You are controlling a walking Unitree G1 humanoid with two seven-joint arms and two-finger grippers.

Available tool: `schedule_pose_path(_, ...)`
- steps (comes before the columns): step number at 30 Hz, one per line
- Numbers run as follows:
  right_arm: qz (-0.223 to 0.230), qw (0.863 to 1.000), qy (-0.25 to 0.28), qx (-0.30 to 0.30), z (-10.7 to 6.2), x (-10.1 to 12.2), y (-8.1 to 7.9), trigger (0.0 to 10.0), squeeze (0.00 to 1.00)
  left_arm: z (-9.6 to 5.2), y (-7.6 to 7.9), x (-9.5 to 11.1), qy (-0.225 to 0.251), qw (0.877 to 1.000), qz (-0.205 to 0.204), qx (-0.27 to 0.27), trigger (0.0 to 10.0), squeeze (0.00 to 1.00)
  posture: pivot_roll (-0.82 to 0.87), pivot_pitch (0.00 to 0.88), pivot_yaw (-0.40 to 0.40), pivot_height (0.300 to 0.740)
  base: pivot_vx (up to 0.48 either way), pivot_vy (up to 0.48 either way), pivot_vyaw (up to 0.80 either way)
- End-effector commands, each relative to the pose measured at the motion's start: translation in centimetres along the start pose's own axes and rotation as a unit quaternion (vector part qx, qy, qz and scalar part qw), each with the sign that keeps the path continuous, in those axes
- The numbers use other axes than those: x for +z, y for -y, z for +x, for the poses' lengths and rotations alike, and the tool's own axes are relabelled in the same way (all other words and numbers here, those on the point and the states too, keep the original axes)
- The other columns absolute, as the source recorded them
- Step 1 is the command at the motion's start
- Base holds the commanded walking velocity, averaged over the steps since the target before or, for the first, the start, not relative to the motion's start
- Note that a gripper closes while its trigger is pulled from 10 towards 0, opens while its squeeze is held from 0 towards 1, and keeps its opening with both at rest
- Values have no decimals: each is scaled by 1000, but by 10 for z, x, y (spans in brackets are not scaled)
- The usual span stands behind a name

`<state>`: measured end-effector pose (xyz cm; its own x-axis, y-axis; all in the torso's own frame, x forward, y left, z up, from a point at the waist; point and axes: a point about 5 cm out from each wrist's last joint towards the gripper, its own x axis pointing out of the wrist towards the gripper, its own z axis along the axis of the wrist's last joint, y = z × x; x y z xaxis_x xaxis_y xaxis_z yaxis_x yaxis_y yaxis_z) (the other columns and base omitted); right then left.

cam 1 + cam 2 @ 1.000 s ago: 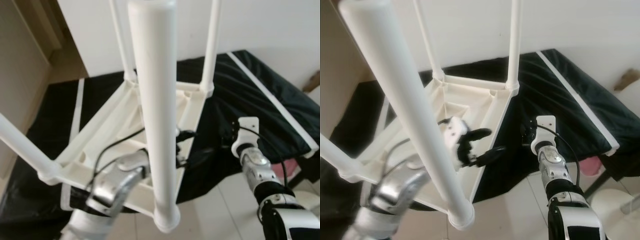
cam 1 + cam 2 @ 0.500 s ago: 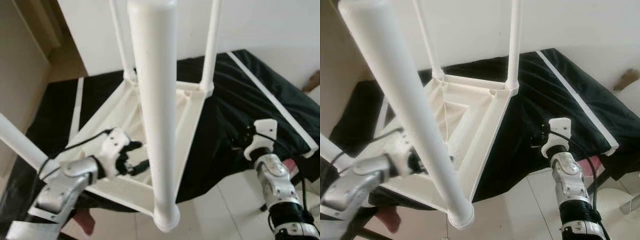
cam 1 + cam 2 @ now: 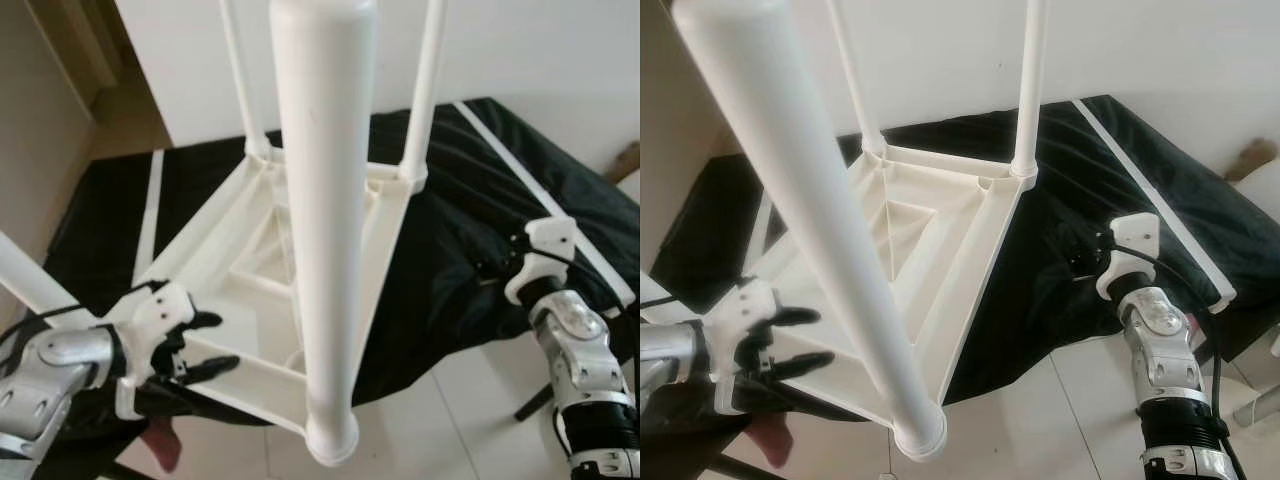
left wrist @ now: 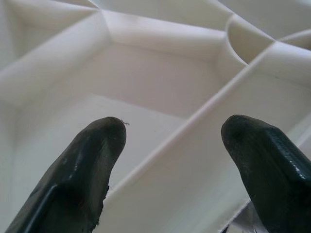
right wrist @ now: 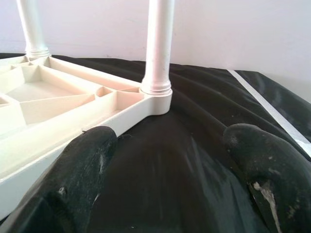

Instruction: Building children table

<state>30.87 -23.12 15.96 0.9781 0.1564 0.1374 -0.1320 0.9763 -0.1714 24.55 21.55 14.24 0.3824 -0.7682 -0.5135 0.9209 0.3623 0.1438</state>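
**White plastic children's table, inverted, legs fitted: position relative to both grippers**

Item: the white plastic children's table (image 3: 262,300) is found upside down on a black cloth-covered surface (image 3: 470,200), its ribbed underside turned upward. White tubular legs are seated in the corners and point up; the near leg (image 3: 322,230) rises toward the head camera, with its long axis running at a slant across the view. Two far legs (image 3: 1028,85) stand at the rear corners, and a further leg is seen at the left edge.

Left gripper (image 3: 205,345): it is placed at the near-left edge of the tabletop, just beside the frame and clearly the closer of the two to the near leg's socket. Its black fingers (image 4: 92,165) are held well apart over the ribbed cells of the underside; nothing is held, and contact with the plastic cannot be confirmed.

Right gripper (image 5: 170,165): it is stationed over the cloth, off the table's right edge, with the rim lying to its left and the far-right leg ahead. Its fingers are spread wide and nothing is grasped.

Judgement: any next seating or pressing of the near leg is best served by the left arm.
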Motion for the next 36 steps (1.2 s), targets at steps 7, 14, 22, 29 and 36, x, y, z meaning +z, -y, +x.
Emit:
schedule_pose_path(7,5,1000,-2,-1,3,4,0,10000,0,10,-13,-10,-50,998,30,20,10000,0,-15,0,50,740,0,0,0)
schedule_pose_path(14,9,1000,-3,2,4,7,-8,10000,0,21,-22,-8,-45,998,23,38,10000,0,-23,0,71,740,0,0,0)
schedule_pose_path(22,10,1000,-4,-3,3,6,-11,10000,0,26,-26,-11,-37,998,-24,50,10000,0,-24,0,81,740,0,0,0)
schedule_pose_path(29,8,1000,-8,-3,0,5,-15,10000,0,36,-36,-22,-48,991,-70,105,10000,0,-31,0,87,740,0,0,0)
schedule_pose_path(36,3,1000,-15,-4,-3,4,-15,10000,0,36,-41,-28,-69,985,-86,132,10000,0,-36,0,89,740,0,0,0)
